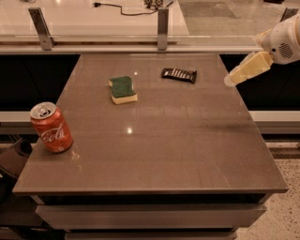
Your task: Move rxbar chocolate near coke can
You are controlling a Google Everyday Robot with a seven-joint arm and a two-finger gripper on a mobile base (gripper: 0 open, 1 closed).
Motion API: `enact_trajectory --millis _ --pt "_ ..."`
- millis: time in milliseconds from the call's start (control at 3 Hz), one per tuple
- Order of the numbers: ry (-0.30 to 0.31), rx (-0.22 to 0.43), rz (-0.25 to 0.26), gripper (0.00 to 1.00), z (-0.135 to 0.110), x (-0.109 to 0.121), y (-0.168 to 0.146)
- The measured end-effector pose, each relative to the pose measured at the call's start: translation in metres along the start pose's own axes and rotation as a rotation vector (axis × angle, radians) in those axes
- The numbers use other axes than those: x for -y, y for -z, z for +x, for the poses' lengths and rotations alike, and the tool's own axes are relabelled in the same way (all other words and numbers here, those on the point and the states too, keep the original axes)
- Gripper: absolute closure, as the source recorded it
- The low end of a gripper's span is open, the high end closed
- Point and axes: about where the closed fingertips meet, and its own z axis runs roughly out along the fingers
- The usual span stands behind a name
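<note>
Single camera view, looking down on a grey-brown table (187,154). Found the rxbar chocolate (178,74) lying flat near the far edge, a little right of centre, black wrapper with pale lettering facing up, long side set roughly across the top. Logged a green-and-yellow sponge (123,89) to its left and slightly nearer the camera, green face up, near the bar but not touching it. Spotted the coke can (51,127) upright close to the near left corner, silver top and tab showing, white script turned toward the camera. Put the can well apart from the bar, diagonally across the table, with the sponge roughly between them. Picked out the gripper (233,78) at the right side, pale yellow, slanting down and leftward from a white arm housing (286,40) in the upper right corner. Placed its tip in the air about level with the bar, at the table's right edge, right of the bar and apart from it. Saw its fingers spread wide open. Noted beyond the table a light counter carrying a dark cable (123,11), and two metal posts, one left (41,27) and one near the middle (162,26). Recorded a small bright reflection (129,130) on the tabletop near its centre.
</note>
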Motion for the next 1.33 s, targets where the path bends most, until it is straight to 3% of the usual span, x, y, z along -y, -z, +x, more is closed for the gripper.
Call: enact_trajectory --millis 667,1000,1333 --pt "-0.052 0.052 -0.052 0.00 0.001 0.034 -0.051" --pt "-0.053 0.051 -0.054 0.00 0.001 0.034 -0.053" --pt "-0.066 0.048 -0.060 0.00 -0.007 0.041 -0.083"
